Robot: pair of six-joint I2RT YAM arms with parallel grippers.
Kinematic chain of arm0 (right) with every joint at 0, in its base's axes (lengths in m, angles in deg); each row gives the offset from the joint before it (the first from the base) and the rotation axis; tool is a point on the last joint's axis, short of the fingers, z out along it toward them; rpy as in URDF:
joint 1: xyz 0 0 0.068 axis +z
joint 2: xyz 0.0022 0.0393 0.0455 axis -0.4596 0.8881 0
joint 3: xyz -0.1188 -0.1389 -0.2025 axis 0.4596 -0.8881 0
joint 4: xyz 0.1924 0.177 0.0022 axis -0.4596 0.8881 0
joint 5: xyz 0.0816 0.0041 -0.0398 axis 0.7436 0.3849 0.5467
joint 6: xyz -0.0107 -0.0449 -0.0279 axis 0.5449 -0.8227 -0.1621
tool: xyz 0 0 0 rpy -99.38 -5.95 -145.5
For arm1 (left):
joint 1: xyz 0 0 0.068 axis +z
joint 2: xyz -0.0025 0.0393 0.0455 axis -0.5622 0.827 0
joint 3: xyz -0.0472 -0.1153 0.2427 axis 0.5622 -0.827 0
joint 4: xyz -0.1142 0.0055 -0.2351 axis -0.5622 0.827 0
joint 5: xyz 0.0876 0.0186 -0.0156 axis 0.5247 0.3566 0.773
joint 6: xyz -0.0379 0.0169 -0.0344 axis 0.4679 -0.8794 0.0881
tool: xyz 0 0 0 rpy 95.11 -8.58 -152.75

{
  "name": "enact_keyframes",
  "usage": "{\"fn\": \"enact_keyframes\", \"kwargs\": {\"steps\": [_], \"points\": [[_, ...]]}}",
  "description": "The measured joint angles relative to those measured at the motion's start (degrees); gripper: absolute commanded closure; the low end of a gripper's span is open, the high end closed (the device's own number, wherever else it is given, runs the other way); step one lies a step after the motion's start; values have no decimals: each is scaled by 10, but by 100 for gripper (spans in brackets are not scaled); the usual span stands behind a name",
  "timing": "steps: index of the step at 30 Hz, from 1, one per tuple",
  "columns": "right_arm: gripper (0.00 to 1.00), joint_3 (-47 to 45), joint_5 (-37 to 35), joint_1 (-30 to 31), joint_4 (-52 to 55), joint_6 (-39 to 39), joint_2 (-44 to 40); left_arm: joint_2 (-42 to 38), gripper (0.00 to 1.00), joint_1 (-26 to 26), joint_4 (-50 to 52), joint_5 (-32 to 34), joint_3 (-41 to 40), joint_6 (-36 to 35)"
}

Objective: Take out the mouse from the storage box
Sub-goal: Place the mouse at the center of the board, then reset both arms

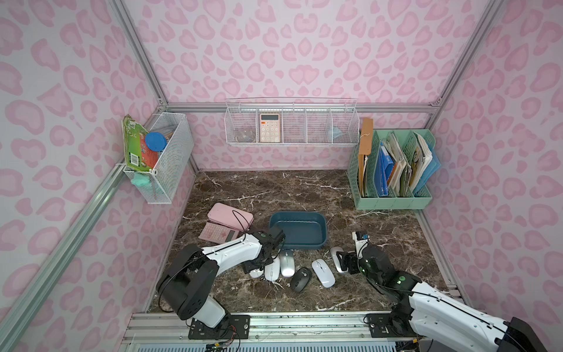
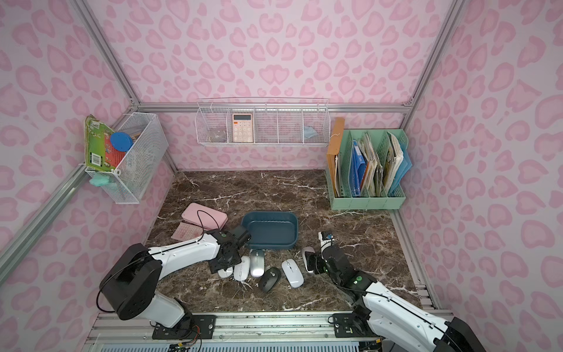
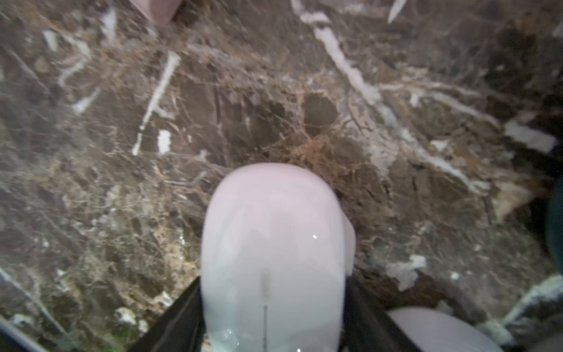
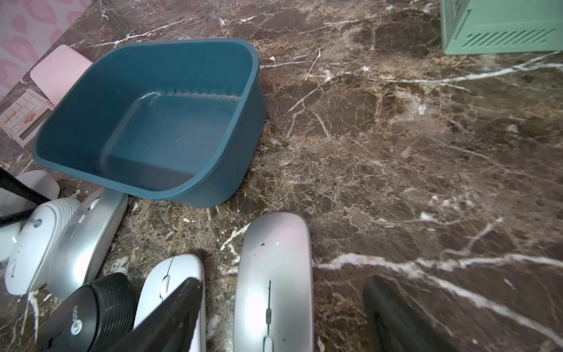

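Unloading looks all but done: box bare, mice out on the surface

The left end effector [image 3: 271,317] straddles a white mouse [image 3: 274,237] lying on the surface [image 1: 274,189], fingers [image 3: 179,314] close along its flanks; whether they pinch it or stand free I cannot tell. The right end effector [image 4: 285,282] stands wide around a silver mouse [image 4: 274,243], clear of both its sides. In a top view the storage box [image 1: 300,228] sits empty, white mouse at its 7 o'clock, silver at 5 o'clock, four more mice [image 1: 301,279] between. Step in hand, likely: release; next calls for a straight lift, nudging nothing
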Motion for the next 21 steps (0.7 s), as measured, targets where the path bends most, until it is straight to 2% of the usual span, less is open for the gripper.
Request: {"fn": "enact_keyframes", "kwargs": {"steps": [4, 9, 13, 15, 21], "points": [[14, 0, 0, 0, 0, 0, 0, -37, 3, -2, -3, -6, -2, -4], [14, 18, -2, -5, 17, 0, 0, -112, 1, 8, 31, 34, 10, -19], [10, 67, -12, -12, 43, -4, -6, -199, 1, 18, 60, 99, 40, -54], [1, 94, -23, -16, 53, -12, -14, -243, 1, 19, 62, 140, 50, -74], [1, 128, -83, -38, 60, -20, -44, -364, 1, 24, -8, 253, 8, -166]]}}
